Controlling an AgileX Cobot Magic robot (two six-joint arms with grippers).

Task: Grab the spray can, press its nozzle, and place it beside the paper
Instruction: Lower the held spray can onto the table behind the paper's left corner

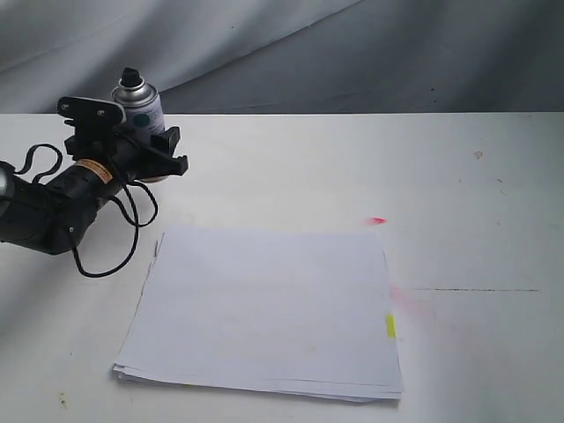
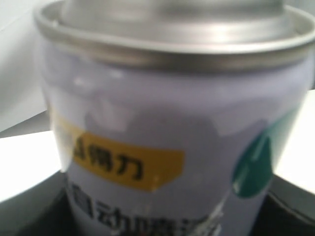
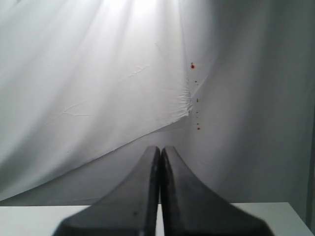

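One arm shows in the exterior view. The left gripper point(image 1: 167, 152) reaches in from the left edge to the far left corner of the table point(image 1: 458, 194), with a loop of black cable point(image 1: 123, 248) trailing below its wrist. The spray can point(image 1: 141, 107) stands upright between the jaws, which sit against its lower body. The black nozzle point(image 1: 130, 77) and the silver dome rise clear above them. The paper point(image 1: 264, 304) lies flat nearer the camera, well apart from the can, with a small yellow tab point(image 1: 389, 326) on its right edge. A red mark point(image 1: 378, 220) sits on the table just beyond the paper's far right corner, and a grey cloth point(image 1: 264, 44) hangs behind the table.

In the left wrist view the can fills nearly the whole picture – its metal rim, pale wall, a yellow label point(image 2: 123, 164) with dark characters and a teal dot point(image 2: 253, 164), all blurred by closeness. Dark fingers point(image 2: 29, 211) show at both lower corners and meet the can's sides, so the pincer is grasping the can. The nozzle is cut off here.

In the right wrist view the right gripper point(image 3: 160, 187) is clenched – its two dark fingers are pressed together with nothing between them. It faces the lit cloth, where a few red specks point(image 3: 192, 65) show, and a strip of the white table lies below.
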